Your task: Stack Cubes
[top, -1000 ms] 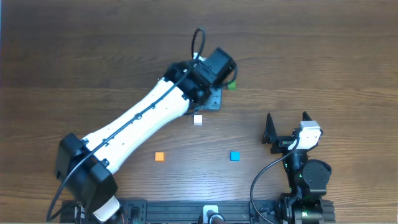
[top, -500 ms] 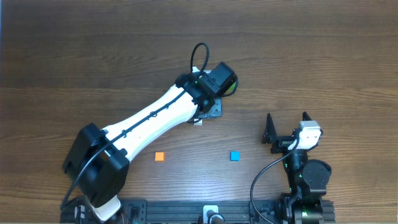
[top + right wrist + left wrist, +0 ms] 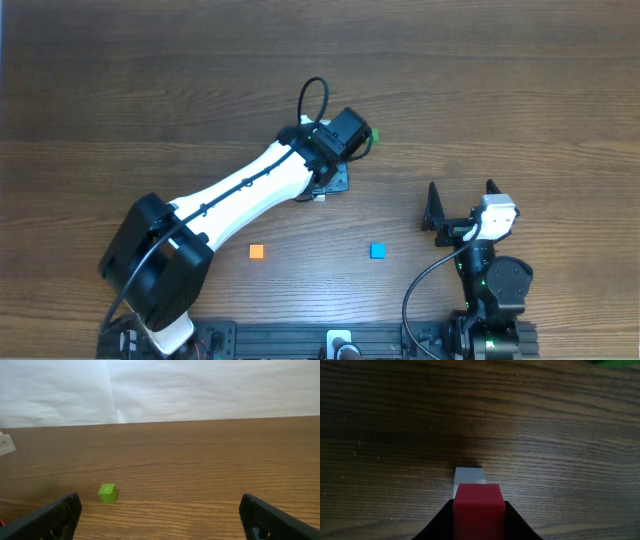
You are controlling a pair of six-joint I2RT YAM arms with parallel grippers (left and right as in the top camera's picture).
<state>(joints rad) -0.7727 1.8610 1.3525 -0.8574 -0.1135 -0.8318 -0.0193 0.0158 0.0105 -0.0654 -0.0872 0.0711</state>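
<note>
Bringing red cube (image 3: 478, 510) over white cube (image 3: 470, 475)

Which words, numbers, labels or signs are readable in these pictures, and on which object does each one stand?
None can be read. The red cube in the left claw, the white cube, the orange cube, the blue cube and the green cube show plain faces.

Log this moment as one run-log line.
left end effector: shut on red cube, over white cube | right end effector: open, empty | orange cube, blue cube, green cube: loose on table
</note>
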